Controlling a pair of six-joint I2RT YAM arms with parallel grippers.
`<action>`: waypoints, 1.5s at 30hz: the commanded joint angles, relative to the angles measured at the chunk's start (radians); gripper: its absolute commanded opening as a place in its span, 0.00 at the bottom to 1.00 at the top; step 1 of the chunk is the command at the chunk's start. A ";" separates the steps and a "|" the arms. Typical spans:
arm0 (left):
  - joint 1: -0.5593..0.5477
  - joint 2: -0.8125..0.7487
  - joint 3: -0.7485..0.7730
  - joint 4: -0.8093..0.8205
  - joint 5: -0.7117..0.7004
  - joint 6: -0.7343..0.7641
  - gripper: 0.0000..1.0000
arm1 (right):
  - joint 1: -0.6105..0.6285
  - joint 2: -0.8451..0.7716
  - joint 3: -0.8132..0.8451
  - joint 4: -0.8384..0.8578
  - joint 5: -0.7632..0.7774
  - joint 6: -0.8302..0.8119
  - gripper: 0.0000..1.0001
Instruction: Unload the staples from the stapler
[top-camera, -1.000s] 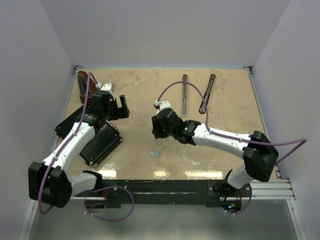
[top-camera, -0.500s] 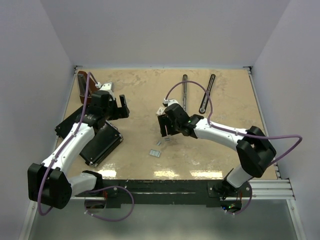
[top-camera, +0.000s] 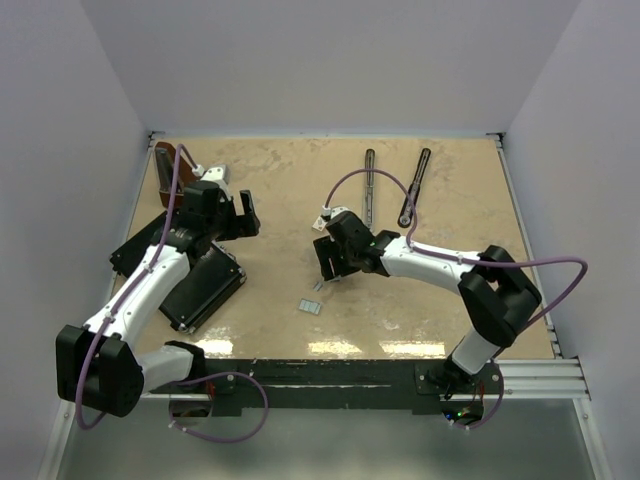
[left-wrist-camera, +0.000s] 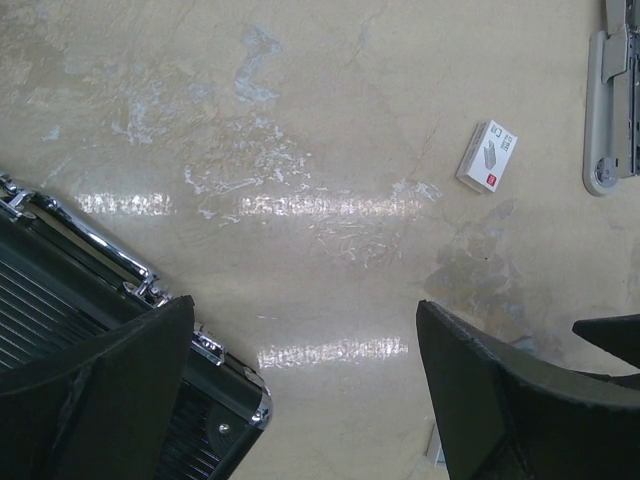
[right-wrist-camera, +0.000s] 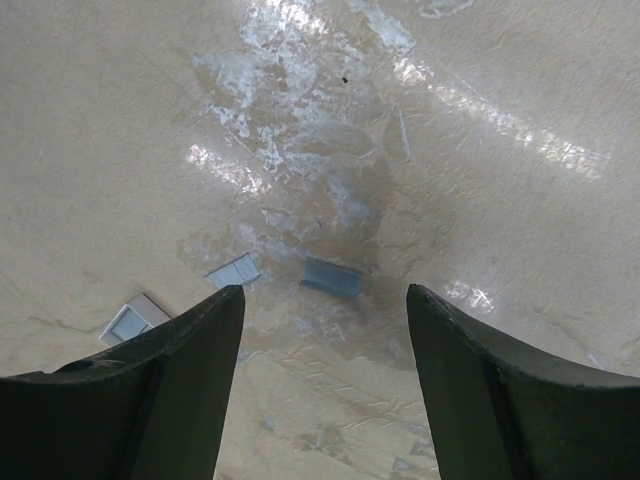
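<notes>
presently the right gripper (right-wrist-camera: 325, 290) hangs, jaws spread and empty, above small silvery-grey staple strips (right-wrist-camera: 332, 277) on the tan table (right-wrist-camera: 120, 120); the left gripper (left-wrist-camera: 305, 303) gapes empty too.

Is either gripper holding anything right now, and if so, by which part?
Nothing is held. The left gripper is open and empty; the right gripper is open above the staples, which lie on the table.

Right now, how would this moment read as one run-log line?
left claw: open, empty | right claw: open, above loose staples | stapler: two parts, far side, not held
</notes>
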 joint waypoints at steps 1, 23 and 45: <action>-0.003 0.003 -0.001 0.042 0.012 0.014 0.97 | -0.004 0.033 0.024 -0.002 -0.038 -0.029 0.70; -0.005 0.005 -0.001 0.042 0.012 0.014 0.96 | 0.007 0.077 0.018 0.019 0.007 0.029 0.63; -0.005 -0.006 0.002 0.036 0.002 0.008 0.96 | 0.055 0.083 0.122 -0.082 0.135 0.028 0.59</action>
